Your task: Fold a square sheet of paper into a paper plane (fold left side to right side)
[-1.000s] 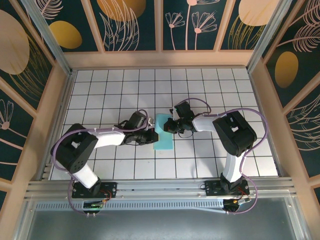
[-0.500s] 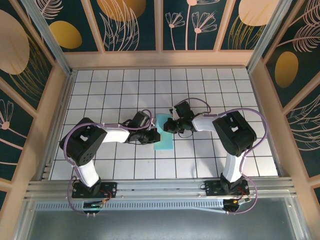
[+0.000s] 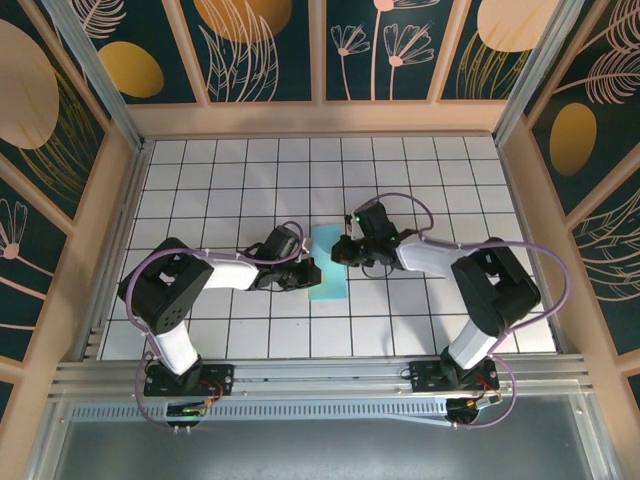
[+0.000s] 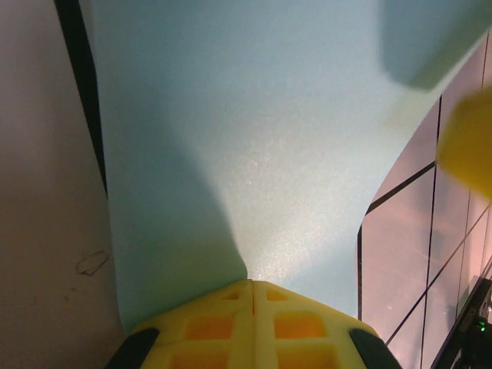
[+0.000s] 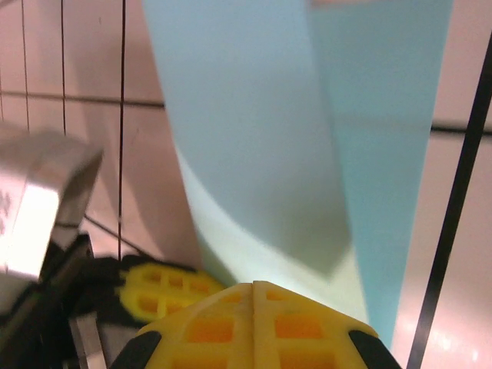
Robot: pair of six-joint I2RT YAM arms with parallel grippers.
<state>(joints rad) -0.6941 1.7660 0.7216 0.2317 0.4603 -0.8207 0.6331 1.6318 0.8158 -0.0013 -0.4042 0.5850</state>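
The square sheet of paper (image 3: 328,280), light teal-blue, lies folded into a strip about one tile wide at the table's middle. My left gripper (image 3: 309,270) is shut, its tips resting on the strip's left edge. In the left wrist view the paper (image 4: 231,131) spreads ahead of the shut yellow fingers (image 4: 292,323). My right gripper (image 3: 341,251) is shut too, tips at the strip's upper right part. The right wrist view has a curved paper layer (image 5: 246,131) running under its gripper (image 5: 254,286), with the left gripper's yellow finger (image 5: 154,290) beside it.
The white grid table (image 3: 420,170) is boxed in by wooden walls (image 3: 120,200) on three sides. A metal rail (image 3: 320,375) with both arm bases runs along the near edge. The right arm's elbow (image 3: 495,285) bulges out to the right.
The left arm's elbow has swung right and its gripper slid slightly right along the paper. The right arm's elbow has swung out to the right. The paper has stayed put.
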